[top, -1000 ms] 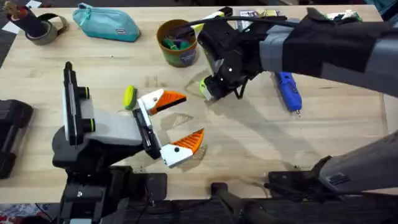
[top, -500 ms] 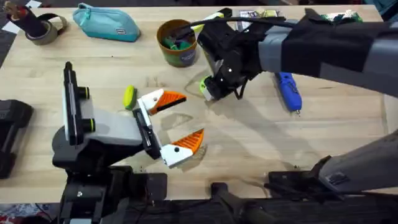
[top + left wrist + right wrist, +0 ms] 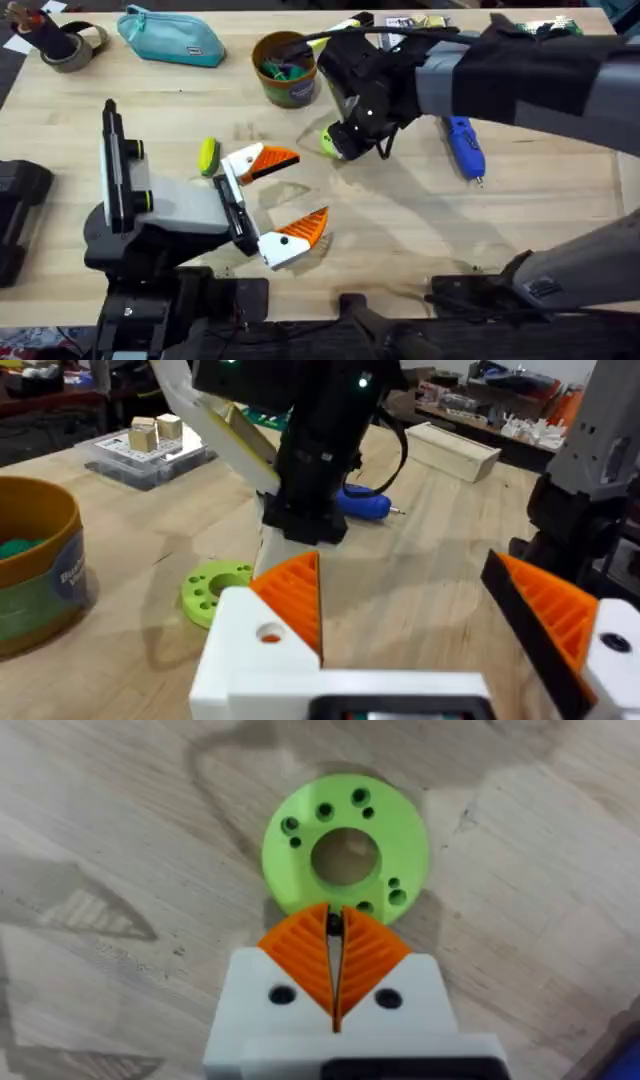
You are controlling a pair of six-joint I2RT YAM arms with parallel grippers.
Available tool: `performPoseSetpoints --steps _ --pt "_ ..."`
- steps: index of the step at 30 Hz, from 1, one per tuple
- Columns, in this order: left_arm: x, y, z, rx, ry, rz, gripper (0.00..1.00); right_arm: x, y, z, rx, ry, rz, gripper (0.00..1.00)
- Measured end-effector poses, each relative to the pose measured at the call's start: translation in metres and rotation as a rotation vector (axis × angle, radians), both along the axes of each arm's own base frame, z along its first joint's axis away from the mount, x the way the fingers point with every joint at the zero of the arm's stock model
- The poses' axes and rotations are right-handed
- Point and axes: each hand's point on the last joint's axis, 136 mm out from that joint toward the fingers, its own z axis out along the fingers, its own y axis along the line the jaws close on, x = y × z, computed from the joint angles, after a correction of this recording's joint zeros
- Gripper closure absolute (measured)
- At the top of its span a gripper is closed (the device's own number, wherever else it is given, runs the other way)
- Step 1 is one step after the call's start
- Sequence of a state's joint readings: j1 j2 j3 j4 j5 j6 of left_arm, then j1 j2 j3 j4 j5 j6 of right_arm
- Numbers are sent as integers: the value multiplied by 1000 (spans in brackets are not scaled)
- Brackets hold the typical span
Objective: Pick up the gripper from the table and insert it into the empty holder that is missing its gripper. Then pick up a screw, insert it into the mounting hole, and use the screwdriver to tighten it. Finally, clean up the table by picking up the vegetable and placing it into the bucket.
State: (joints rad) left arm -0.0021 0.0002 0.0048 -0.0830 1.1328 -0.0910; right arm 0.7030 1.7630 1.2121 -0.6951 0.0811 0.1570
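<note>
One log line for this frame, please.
right gripper: shut, over green disc | left gripper: open, idle | screwdriver: on table

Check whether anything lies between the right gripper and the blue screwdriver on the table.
Nothing visible does. The right gripper sits shut over a green ring, and the screwdriver lies beside it on bare wood. The bucket stands on the gripper's other side.
</note>
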Motion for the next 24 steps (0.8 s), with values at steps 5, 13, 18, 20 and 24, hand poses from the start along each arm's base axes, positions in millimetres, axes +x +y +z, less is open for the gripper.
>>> performPoseSetpoints --steps 5,13,18,20,24 --pt "0 0 0 0 0 0 13 0 0 0 0 0 0 994" --pt "0 0 0 0 0 0 13 -12 -13 3 -54 57 -3 995" --pt "0 0 0 0 0 0 13 -9 -19 54 -73 24 -12 995" --pt "0 0 0 0 0 0 13 -6 -19 85 -54 -13 -16 995" --pt "0 0 0 0 0 0 13 -3 -19 150 4 -94 -22 995"
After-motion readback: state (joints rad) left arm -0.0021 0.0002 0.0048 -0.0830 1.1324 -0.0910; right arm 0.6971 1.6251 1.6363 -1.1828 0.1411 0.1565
